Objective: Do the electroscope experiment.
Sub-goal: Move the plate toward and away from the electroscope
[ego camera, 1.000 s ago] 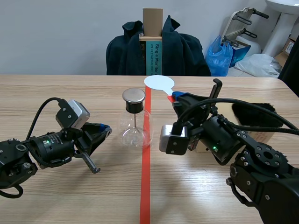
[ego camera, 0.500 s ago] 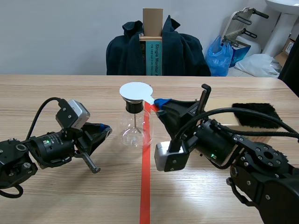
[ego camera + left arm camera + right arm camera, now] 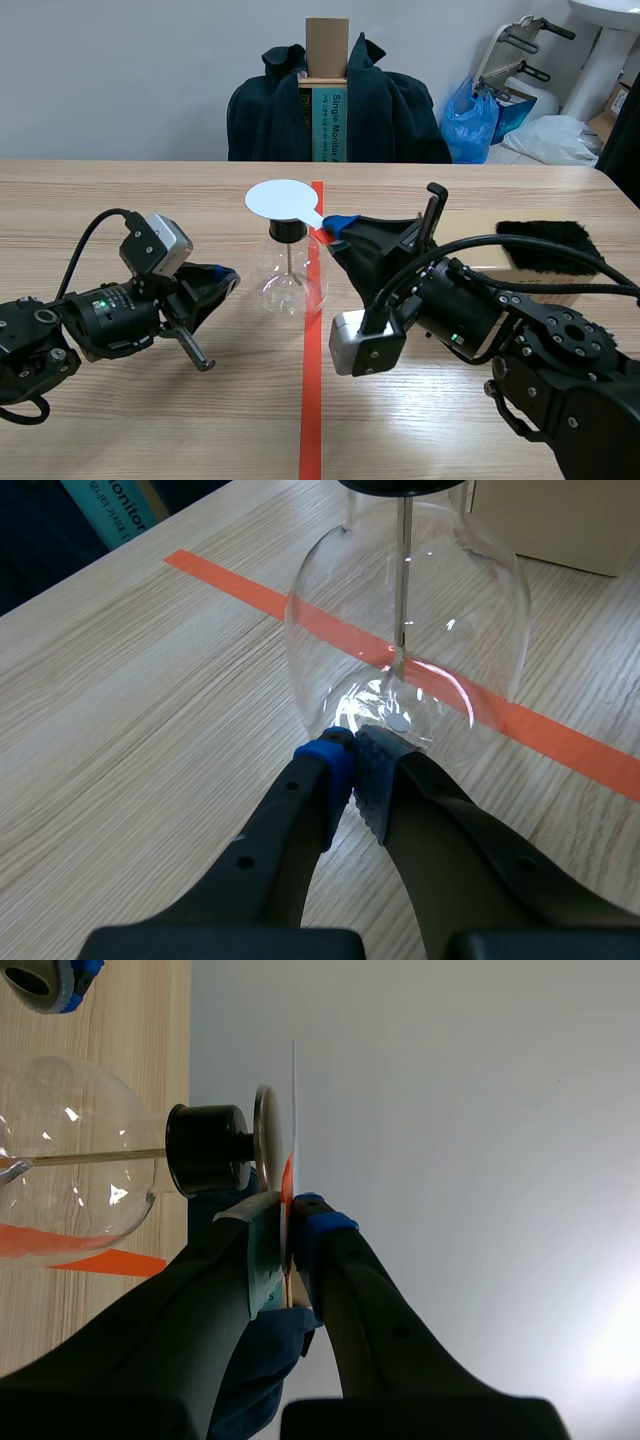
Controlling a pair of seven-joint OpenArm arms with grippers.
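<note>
The right gripper [image 3: 335,222], fingers clamped on its handle, holds a thin white round disc [image 3: 281,198] flat just over the metal-capped clear glass flask [image 3: 290,275] between the arms (presumably to charge the cap), while the left gripper [image 3: 352,770], fingers together and empty, is held just short of the flask, not touching it.

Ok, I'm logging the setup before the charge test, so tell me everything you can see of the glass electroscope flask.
The electroscope flask is clear, round-bellied glass, upright on the table by the orange tape line. A black stopper plugs its neck, topped by a metal cap; a thin metal rod hangs down inside. The left gripper, shut, has its tips just short of the flask, not touching. The right gripper holds a white disc just over the cap; contact is unclear.
</note>
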